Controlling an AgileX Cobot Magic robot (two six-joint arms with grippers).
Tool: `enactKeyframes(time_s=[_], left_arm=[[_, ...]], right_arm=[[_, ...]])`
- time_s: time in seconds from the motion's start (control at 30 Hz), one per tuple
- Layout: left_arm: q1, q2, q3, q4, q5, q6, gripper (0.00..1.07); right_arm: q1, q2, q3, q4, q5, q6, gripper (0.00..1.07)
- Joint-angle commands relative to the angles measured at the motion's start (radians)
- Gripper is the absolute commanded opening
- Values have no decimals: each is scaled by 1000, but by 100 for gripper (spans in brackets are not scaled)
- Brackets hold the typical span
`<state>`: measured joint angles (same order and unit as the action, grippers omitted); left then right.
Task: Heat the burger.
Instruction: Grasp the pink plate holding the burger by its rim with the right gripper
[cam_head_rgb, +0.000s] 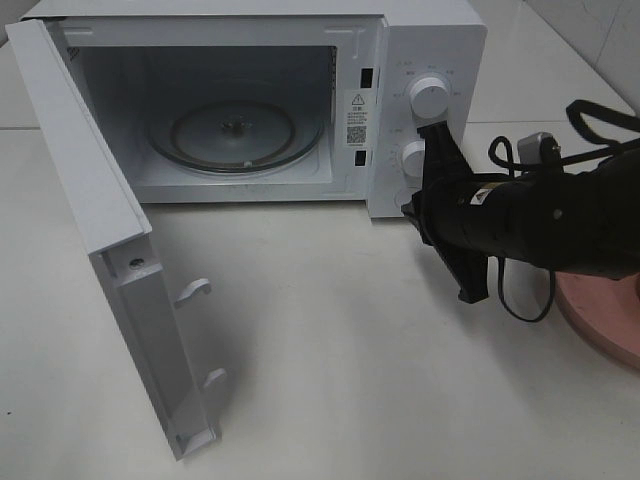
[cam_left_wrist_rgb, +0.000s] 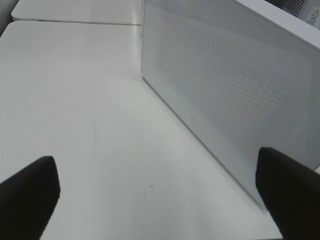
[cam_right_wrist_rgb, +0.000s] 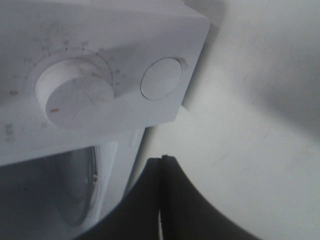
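Observation:
The burger shows in no view. The white microwave (cam_head_rgb: 430, 40) stands at the back with its door (cam_head_rgb: 90, 200) swung wide open to the left, and its glass turntable (cam_head_rgb: 237, 130) is bare. My right gripper (cam_head_rgb: 412, 205) is shut and empty, its tip at the lower corner of the control panel. In the right wrist view the shut fingers (cam_right_wrist_rgb: 164, 165) sit just below the round door button (cam_right_wrist_rgb: 161, 78) and the lower dial (cam_right_wrist_rgb: 75, 97). My left gripper (cam_left_wrist_rgb: 160, 200) is open and empty above the table, beside the door's dotted white face (cam_left_wrist_rgb: 225, 85).
A pink round plate (cam_head_rgb: 605, 320) lies at the right edge, partly hidden by my right arm. The open door reaches far forward on the left. Black cables (cam_head_rgb: 520, 160) trail behind the right arm. The white table (cam_head_rgb: 330, 350) spreads in front of the microwave.

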<state>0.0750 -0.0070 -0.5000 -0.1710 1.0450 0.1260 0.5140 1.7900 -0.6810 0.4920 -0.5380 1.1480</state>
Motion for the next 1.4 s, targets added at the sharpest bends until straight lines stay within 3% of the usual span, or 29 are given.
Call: enactKeyframes(time_s=[0.03, 0.37, 0.6, 0.87, 1.17, 1.23, 1.27, 1.3, 1.33, 1.37, 1.4], left_arm=[[0, -18, 3, -11, -6, -1, 100], [0, -18, 3, -11, -6, -1, 100], [0, -18, 3, -11, -6, -1, 100], [0, -18, 3, -11, -6, -1, 100], [0, -18, 3, -11, -6, -1, 100], [0, -18, 3, -11, -6, -1, 100], [0, -18, 3, -11, -6, -1, 100], [0, -18, 3, -11, -6, -1, 100], [0, -18, 3, -11, -6, -1, 100], [0, -18, 3, -11, -6, -1, 100], [0, -18, 3, -11, -6, -1, 100]], right_arm=[[-1, -45, 6, -20, 101, -101, 0], [-72, -170, -13, -113, 504, -461, 1], [-109, -207, -146, -324, 853, -718, 2], [-109, -207, -249, -376, 1117, -1102, 5], [-113, -207, -311, -442, 1303, -1207, 11], [-120, -207, -311, -479, 1336, -1206, 21], [-120, -207, -311, -479, 1336, -1206, 21], [-131, -207, -311, -492, 1349, -1188, 36], [-136, -207, -311, -492, 1351, -1186, 44], [-136, -207, -311, -492, 1351, -1186, 44], [-153, -207, -311, -492, 1352, -1187, 67]])
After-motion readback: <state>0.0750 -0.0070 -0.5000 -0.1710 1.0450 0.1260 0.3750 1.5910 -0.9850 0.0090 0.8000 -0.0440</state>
